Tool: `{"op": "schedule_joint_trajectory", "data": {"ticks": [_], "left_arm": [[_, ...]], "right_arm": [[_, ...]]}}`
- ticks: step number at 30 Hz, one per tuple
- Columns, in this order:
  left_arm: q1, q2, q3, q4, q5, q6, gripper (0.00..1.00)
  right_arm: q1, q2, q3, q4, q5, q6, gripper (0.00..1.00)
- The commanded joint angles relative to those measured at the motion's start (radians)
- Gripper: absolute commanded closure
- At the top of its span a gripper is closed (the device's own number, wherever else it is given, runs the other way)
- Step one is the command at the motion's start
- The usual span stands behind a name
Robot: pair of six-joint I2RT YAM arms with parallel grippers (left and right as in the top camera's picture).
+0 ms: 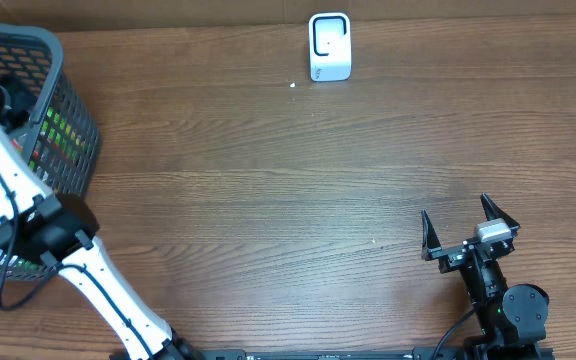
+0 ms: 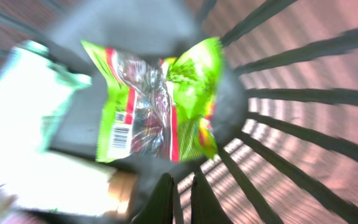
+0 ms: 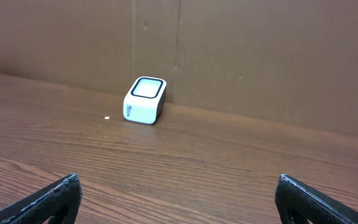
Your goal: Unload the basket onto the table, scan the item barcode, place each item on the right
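Note:
A crumpled green and red snack bag (image 2: pixel 157 102) lies on the floor of the grey basket (image 1: pixel 68 110), with a barcode (image 2: pixel 122 134) showing at its lower left. My left gripper (image 2: pixel 180 180) is high over the bag. It is shut, and only a thin slit shows between its fingers with nothing in it. The view is blurred. From overhead the left gripper is visible over the basket. A white scanner (image 1: pixel 329 46) stands at the table's far edge. My right gripper (image 1: pixel 468 228) rests open near the front right, facing the scanner (image 3: pixel 145 100).
A pale packet (image 2: pixel 23 99) and a white box with a brown end (image 2: pixel 73 183) lie beside the bag in the basket. The basket's dark slatted wall (image 2: pixel 303 93) rises to the right of my left fingers. A cardboard wall (image 3: pixel 260 56) stands behind the scanner.

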State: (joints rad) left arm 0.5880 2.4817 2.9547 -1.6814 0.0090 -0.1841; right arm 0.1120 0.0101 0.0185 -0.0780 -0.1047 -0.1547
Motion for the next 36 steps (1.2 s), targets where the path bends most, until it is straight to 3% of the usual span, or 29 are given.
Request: {"op": "schedule_joint_trajectory", "data": {"ticks": [1, 3, 4, 5, 6, 7, 8, 9, 23, 33, 36], "left_arm": [[0.003, -0.146, 0.033, -0.007, -0.054, -0.023, 0.96], [0.003, -0.170, 0.033, 0.001, -0.077, -0.034, 0.96], [0.003, -0.171, 0.033, 0.003, -0.080, -0.034, 0.90], [0.003, -0.169, 0.032, 0.003, -0.080, -0.034, 0.78], [0.003, -0.163, 0.030, 0.002, -0.080, -0.034, 0.51], [0.003, -0.155, 0.026, 0.002, -0.080, -0.034, 0.40], [0.006, -0.149, 0.017, 0.002, -0.079, -0.034, 0.12], [0.008, -0.139, -0.003, 0.006, -0.079, -0.043, 0.00], [0.027, 0.041, -0.341, 0.196, -0.027, -0.054, 0.00], [0.014, 0.266, -0.367, 0.234, -0.008, -0.032, 0.00], [0.008, 0.346, -0.367, 0.223, 0.061, 0.030, 0.02]], "right_arm": [[-0.003, -0.007, -0.011, 0.005, -0.001, 0.000, 0.00], [-0.003, -0.007, -0.011, 0.005, -0.001, 0.000, 0.00], [-0.003, -0.007, -0.011, 0.005, -0.001, 0.000, 0.00], [-0.003, -0.007, -0.011, 0.005, -0.001, 0.000, 0.00], [-0.003, -0.007, -0.011, 0.005, -0.001, 0.000, 0.00], [-0.003, -0.007, -0.011, 0.005, -0.001, 0.000, 0.00], [-0.003, -0.007, -0.011, 0.005, -0.001, 0.000, 0.00], [-0.003, -0.007, -0.011, 0.005, -0.001, 0.000, 0.00], [-0.003, -0.007, -0.011, 0.005, -0.001, 0.000, 0.00], [-0.003, -0.007, -0.011, 0.005, -0.001, 0.000, 0.00], [-0.003, -0.007, -0.011, 0.005, -0.001, 0.000, 0.00]]}}
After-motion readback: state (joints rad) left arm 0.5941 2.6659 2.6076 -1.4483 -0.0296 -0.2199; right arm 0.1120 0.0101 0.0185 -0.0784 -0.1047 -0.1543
